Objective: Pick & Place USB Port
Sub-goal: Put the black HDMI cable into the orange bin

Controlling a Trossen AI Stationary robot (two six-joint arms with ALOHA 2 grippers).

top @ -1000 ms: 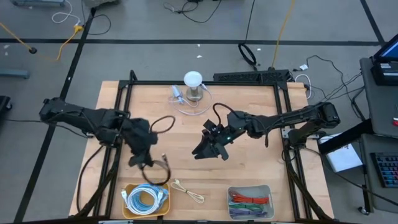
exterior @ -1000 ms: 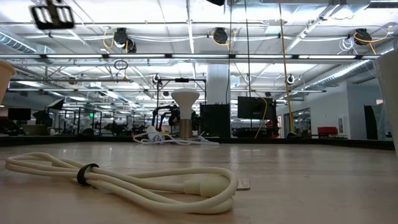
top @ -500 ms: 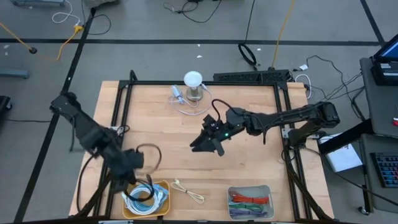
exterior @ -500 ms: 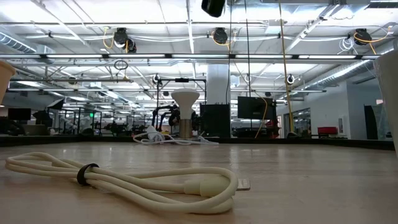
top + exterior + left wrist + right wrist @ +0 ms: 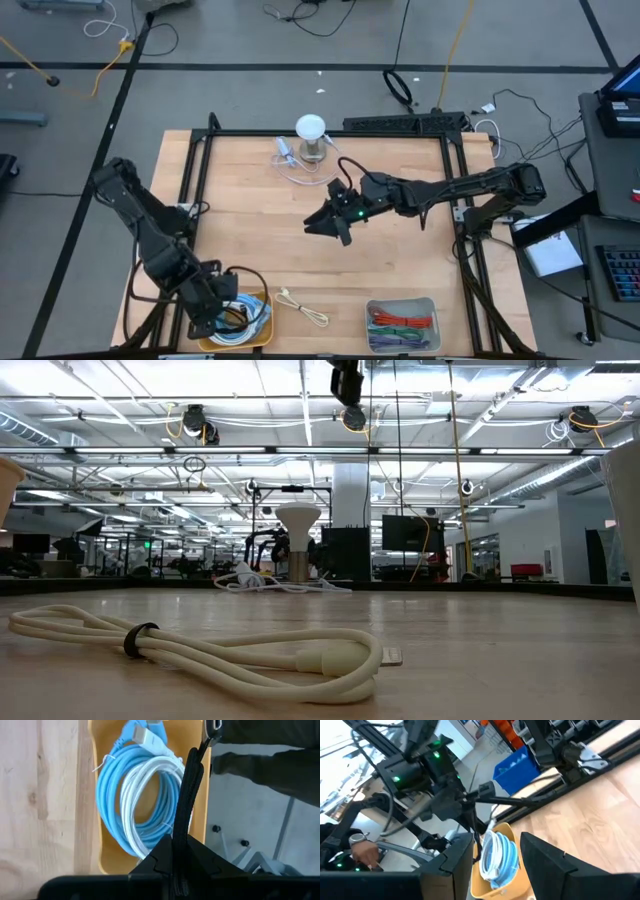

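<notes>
High view: my left end effector (image 5: 215, 315) pinches a black cable (image 5: 187, 795) over the yellow tray (image 5: 262, 300) at the surface's near-left corner; my right end effector (image 5: 325, 224), fingers spread, hovers mid-surface.

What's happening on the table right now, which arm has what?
The left hand is shut on a black cable and holds it over the yellow bin at the table's front left, where blue and white cables already lie coiled. The right hand hovers open above mid-table, holding nothing. A cream cable lies loose between the yellow bin and the grey bin.
</notes>
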